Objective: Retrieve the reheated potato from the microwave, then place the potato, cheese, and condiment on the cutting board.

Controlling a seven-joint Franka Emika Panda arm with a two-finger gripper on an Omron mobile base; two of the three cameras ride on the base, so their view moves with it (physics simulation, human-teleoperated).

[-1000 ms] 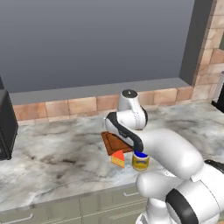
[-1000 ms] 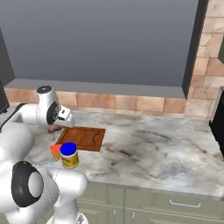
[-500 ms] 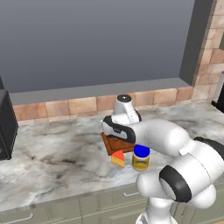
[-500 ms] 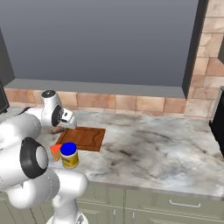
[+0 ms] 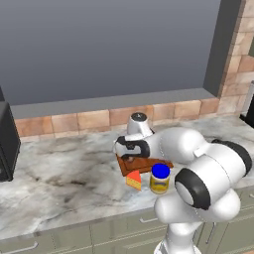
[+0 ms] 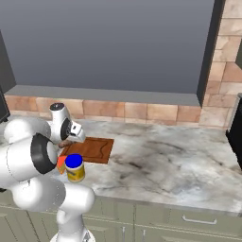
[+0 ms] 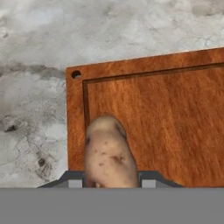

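1. Arm: rises from the base and folds forward and down, white links bunched close together, hand low over the cutting board.
2. Wrist: bent so the hand camera looks nearly straight down.
3. Gripper [image 7: 111, 183]: jaws closed around the potato [image 7: 109, 154], which stands up between the two dark fingertips [image 7: 148, 178].
4. Base views: the hand [image 5: 133, 148] shows as a dark-jointed white block, tilted downward.

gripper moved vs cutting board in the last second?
Yes. In the left base view the gripper has sunk from above the cutting board's far edge down onto its left end, with the potato clamped just over the wood.
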